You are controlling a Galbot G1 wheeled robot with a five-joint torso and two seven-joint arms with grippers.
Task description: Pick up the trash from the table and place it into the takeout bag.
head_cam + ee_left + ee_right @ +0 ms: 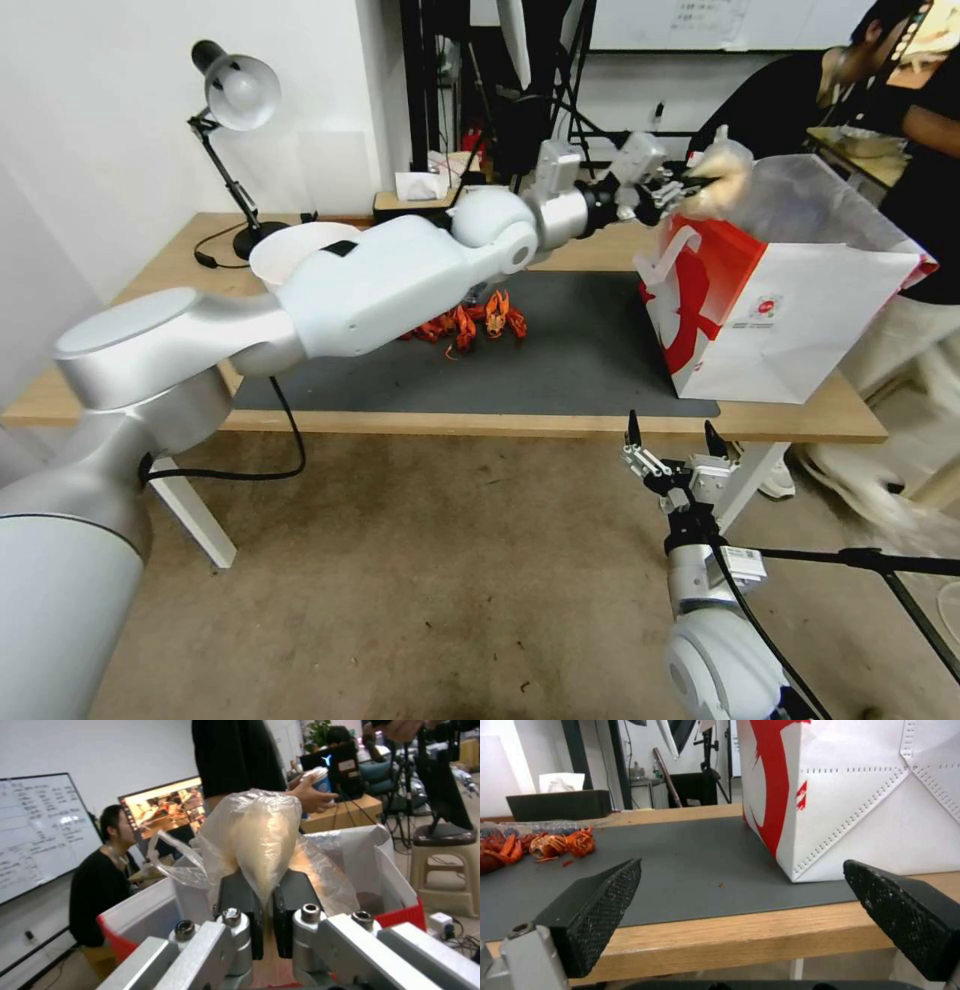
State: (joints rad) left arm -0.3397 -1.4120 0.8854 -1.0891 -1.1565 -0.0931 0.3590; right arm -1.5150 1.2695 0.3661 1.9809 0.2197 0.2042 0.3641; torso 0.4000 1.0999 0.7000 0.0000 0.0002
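The left gripper (672, 190) is pinching the plastic-wrapped wad (260, 836) over the bag (800, 310) at the counter's (560, 420) right end. It looks light, soft and slippery; gripping its bunched middle seems safest. The right gripper (672, 438) is waiting open below the near edge.

Worktop (500, 423): light wood, smooth, satin. Mat (590, 350): dark grey, matt, faintly grained. Bag (800, 320): stiff white paper with a red panel, matt, stitch-perforated seams. Wad (260, 843): beige, under thin crinkled glossy plastic film. Left pincer (265, 900): smooth black pads, brushed metal links. Right pincer (740, 900): knurled matt black pads.
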